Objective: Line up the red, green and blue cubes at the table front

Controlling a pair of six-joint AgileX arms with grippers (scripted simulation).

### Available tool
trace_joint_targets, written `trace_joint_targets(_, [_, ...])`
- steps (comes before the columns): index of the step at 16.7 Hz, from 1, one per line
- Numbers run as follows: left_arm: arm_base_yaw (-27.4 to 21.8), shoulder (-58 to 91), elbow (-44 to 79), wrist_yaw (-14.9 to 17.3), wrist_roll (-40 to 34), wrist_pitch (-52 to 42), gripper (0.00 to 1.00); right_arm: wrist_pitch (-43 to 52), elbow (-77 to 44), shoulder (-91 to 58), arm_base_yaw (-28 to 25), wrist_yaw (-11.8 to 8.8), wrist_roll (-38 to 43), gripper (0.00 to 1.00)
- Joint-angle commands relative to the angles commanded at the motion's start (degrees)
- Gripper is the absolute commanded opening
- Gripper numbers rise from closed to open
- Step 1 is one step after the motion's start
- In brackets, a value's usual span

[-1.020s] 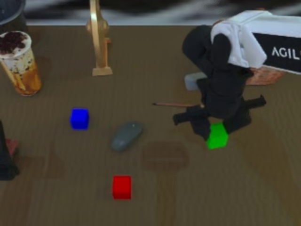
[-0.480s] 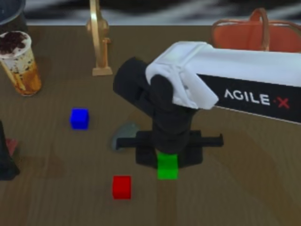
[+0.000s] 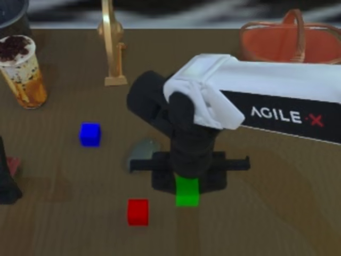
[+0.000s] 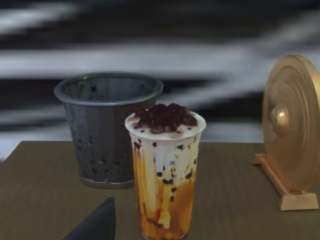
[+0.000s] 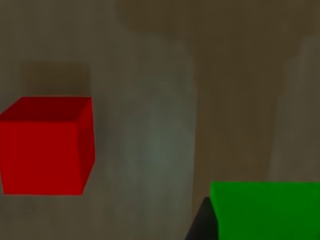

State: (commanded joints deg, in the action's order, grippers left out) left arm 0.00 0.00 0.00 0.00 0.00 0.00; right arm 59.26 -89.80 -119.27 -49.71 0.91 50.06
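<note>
Nearest the front of the surface sat the red cube, flat on its base. Just to its right, and a little farther back, the right tool had its fingers closed on the green cube, holding it close beside the red one without touching it; whether the green cube rested on the surface or hung just over it, I could not tell. From the right wrist camera the red cube showed to one side and the green cube at the edge, with bare surface between them. The white AgileX arm reached in from the right side.

Behind the tool, partly hidden by it, lay the grey stone. Farther left the blue cube stood alone, well apart from the other two. The left tool sat parked at the left edge; I could not tell how its fingers stood.

Toward the back stood the iced drink cup at the left, a brass gong on a stand nearer the middle, and an orange basket at the right. The left wrist camera showed the cup before a dark bin.
</note>
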Motion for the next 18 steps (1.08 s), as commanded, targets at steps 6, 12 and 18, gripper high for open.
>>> trace_joint_targets(6, [0.0, 0.0, 0.0, 0.0, 0.0, 0.0, 1.0, -10.9, 6.4, -4.0, -0.3, 0.4, 0.4, 0.0])
trace_joint_targets(12, [0.0, 0.0, 0.0, 0.0, 0.0, 0.0, 1.0, -11.4, 6.8, -4.3, -0.4, 0.4, 0.4, 0.15])
trace_joint_targets(18, [0.0, 0.0, 0.0, 0.0, 0.0, 0.0, 1.0, -11.4, 6.8, -4.3, -0.4, 0.4, 0.4, 0.6])
